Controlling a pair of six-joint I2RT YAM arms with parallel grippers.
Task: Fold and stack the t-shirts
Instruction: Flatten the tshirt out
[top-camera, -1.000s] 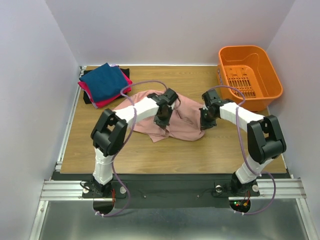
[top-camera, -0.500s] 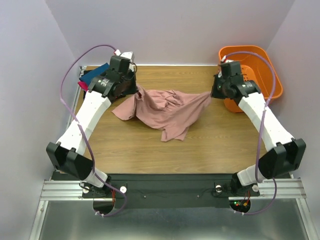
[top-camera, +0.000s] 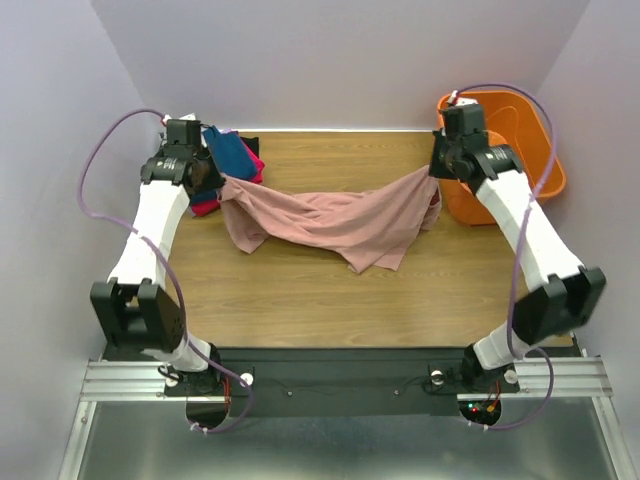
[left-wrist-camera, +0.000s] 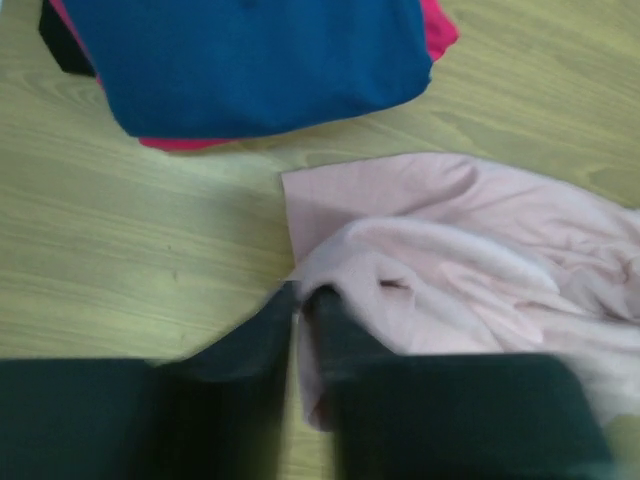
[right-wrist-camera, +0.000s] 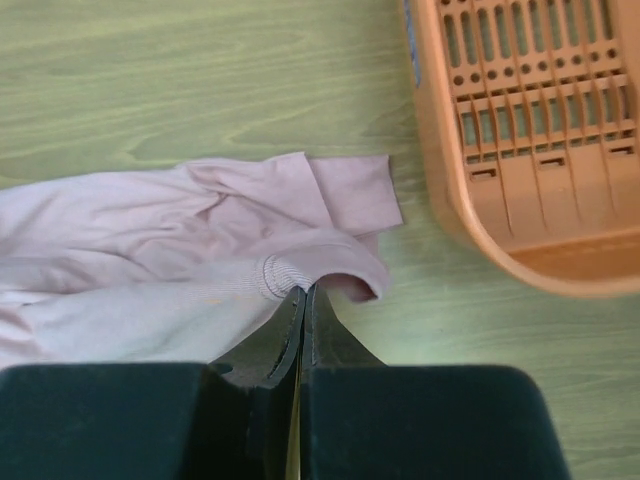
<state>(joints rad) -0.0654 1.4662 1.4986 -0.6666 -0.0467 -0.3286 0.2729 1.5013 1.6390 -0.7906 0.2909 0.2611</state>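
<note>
Two ends of the dusty-pink t-shirt (top-camera: 330, 220) are raised and spread wide across the far half of the tabletop (top-camera: 300, 300). Its middle sags onto the wood in twisted folds. The right end effector (right-wrist-camera: 303, 290) is clamped fully together on a ribbed edge of the cloth, just beside the orange basket (right-wrist-camera: 520, 250). The left end effector (left-wrist-camera: 300, 292) shows a thin gap between its jaws, with a pink fold bunched at the tip. Whether that fold is actually pinched I cannot tell.

That left end is the main risk. If the grip there is loose, the stretched cloth would probably slip free and drop in a heap, and the shirt could not be laid flat from there. It also hangs just beside the folded pile, where a navy-blue t-shirt (left-wrist-camera: 250, 60) lies on top of a magenta t-shirt (left-wrist-camera: 440, 25). An end laid down here could land on the pile or drag it out of square. On the right, the cloth end sits close to the basket wall and could snag on it or drape over it. The twisted middle is likely to set creases into any fold unless it is flattened first.
</note>
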